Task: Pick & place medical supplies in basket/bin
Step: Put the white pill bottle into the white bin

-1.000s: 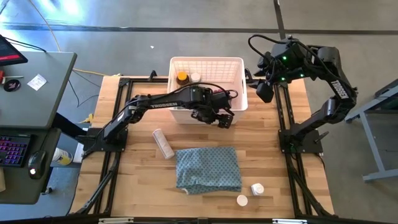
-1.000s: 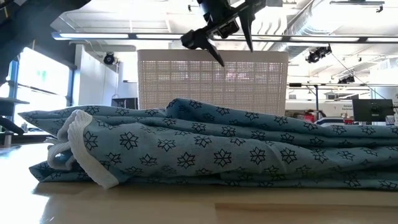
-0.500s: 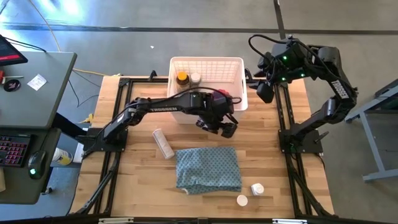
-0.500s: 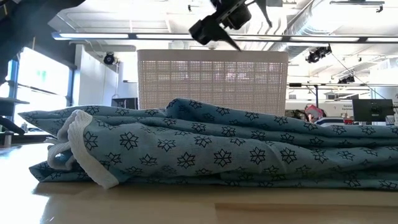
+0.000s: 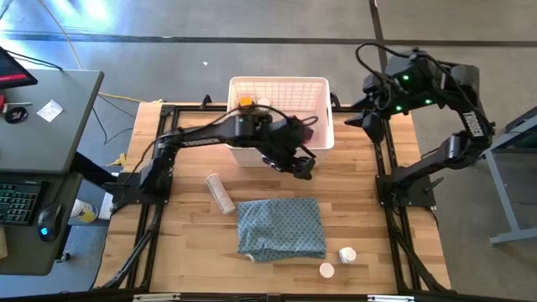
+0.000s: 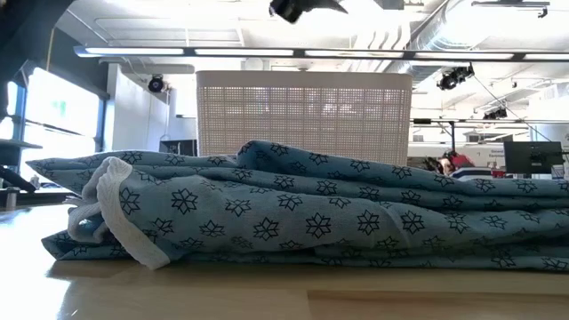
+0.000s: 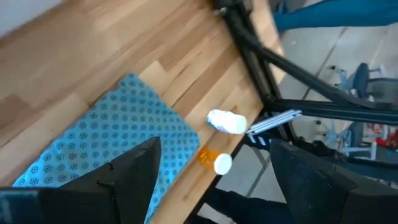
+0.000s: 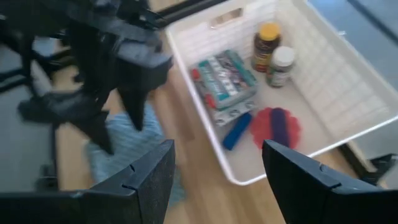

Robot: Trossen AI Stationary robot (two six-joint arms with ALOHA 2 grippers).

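The white latticed basket (image 5: 277,81) stands at the table's far middle. The right wrist view shows inside it an amber yellow-capped bottle (image 8: 267,38), a white-capped bottle (image 8: 281,65), printed packets (image 8: 224,78), a blue tube (image 8: 237,130) and a pink-red disc (image 8: 264,127) with a purple tube (image 8: 280,126) lying on it. My left gripper (image 5: 299,165) (image 7: 214,144) hangs open and empty above the table just in front of the basket. Near the right near corner lie a white bottle (image 5: 346,254) (image 7: 227,121) and a small amber white-capped bottle (image 5: 326,269) (image 7: 214,160). A white roll (image 5: 220,193) lies left of the cloth. My right gripper (image 5: 369,120) (image 8: 217,146) waits open to the right of the basket.
The blue-grey patterned cloth (image 5: 281,226) lies folded on the table's near middle and fills the low view (image 6: 302,213), with the basket's wall (image 6: 302,116) behind it. Black frame rails (image 5: 390,193) run along both table sides. A desk with a keyboard (image 5: 17,201) stands at the left.
My left gripper has risen in front of the basket, climbing almost out of the top of the low view. My right arm has swung a little toward the table's right edge, away from the basket.
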